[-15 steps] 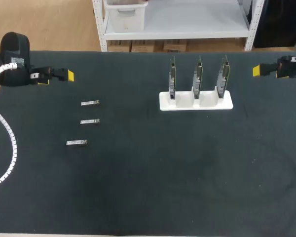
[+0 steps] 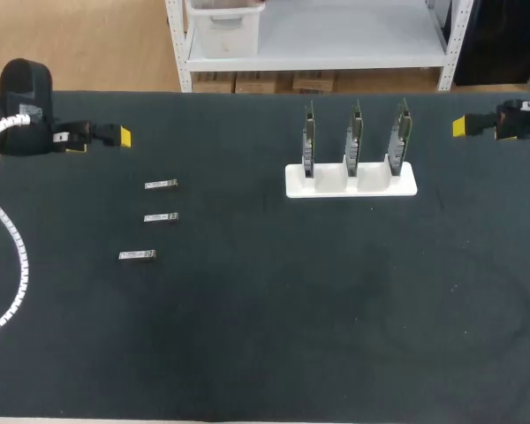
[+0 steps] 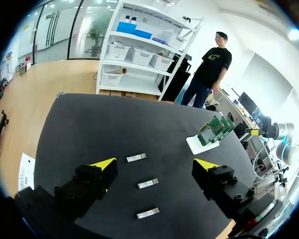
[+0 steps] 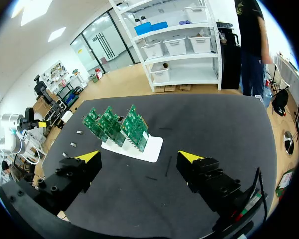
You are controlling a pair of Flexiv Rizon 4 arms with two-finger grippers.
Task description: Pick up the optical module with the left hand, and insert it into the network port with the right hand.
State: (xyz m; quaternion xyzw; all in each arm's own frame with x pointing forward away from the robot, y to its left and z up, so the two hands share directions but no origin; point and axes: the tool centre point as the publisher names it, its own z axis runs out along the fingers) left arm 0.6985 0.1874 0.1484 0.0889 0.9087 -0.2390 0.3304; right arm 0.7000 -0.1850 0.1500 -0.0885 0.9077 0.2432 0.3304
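Three small silver optical modules lie in a column on the black table's left half: one [image 2: 161, 184], one [image 2: 161, 216] and one [image 2: 138, 254]. A white holder [image 2: 351, 187] right of centre carries three upright green network boards [image 2: 352, 137]. My left gripper [image 2: 122, 135] hangs at the far left, behind the modules, open and holding nothing. In the left wrist view the modules [image 3: 148, 183] lie on the table ahead of the open left gripper [image 3: 155, 164]. My right gripper [image 2: 460, 127] is at the far right, open and empty. The right wrist view shows the boards [image 4: 114, 123] ahead of the right gripper [image 4: 139, 157].
The black mat [image 2: 274, 318] covers the whole table. A ribbed white cable [image 2: 18, 256] hangs from my left arm along the left edge. A wide gap separates the modules from the holder.
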